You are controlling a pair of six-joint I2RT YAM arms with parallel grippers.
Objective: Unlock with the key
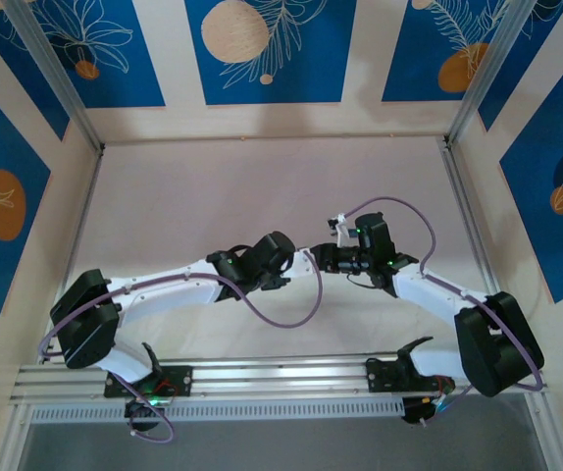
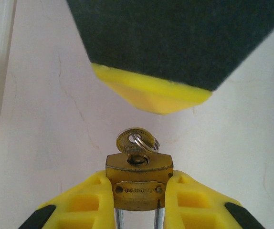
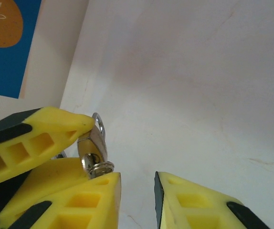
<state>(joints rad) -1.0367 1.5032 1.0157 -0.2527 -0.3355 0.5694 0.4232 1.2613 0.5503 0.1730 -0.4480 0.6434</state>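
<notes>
The pale table lies under both arms. The left arm and the right arm reach in and meet, tip to tip, over the middle of the table.

The left pincer is closed tight on a small brass padlock, one yellow finger on each side of it. The two silver bars of the padlock run back between those fingers.

The right pincer faces the left pincer. Its fingers stand apart, and nothing sits between them.

The key is at the keyhole end of the padlock, just past the left pincer's fingertips. Its round head sticks out, with a little silver ring on it. The key is just beside one fingertip of the right pincer, outside the gap.
</notes>
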